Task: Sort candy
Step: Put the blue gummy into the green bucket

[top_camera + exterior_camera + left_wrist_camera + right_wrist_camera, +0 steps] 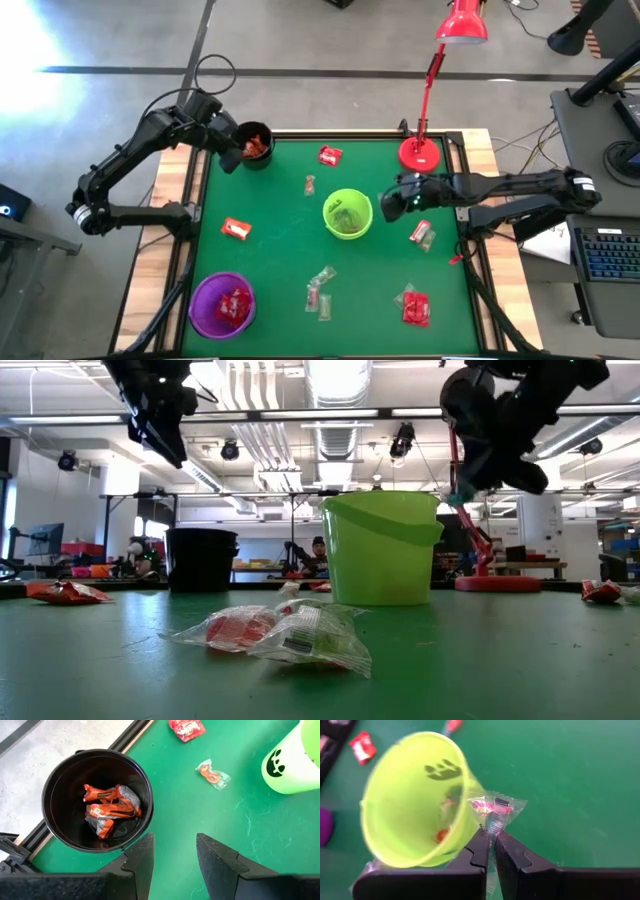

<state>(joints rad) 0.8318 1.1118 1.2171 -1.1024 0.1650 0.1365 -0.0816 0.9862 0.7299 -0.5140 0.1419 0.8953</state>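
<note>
Green table [280, 250] has candy scattered all over it. Green cup [347, 214] sits near the middle, purple cup [222, 304] at 7 o'clock, black cup [255, 146] at 11 with orange-wrapped sweets inside. Right gripper [492, 851] hangs at the green cup's 3 o'clock side, pinched onto a clear-wrapped candy [495, 809]. Left gripper [174, 851], fingers apart and holding nothing, hovers by the black cup.

Two dark jointed arms, each with a matte black two-fingered tool [492, 851].
</note>
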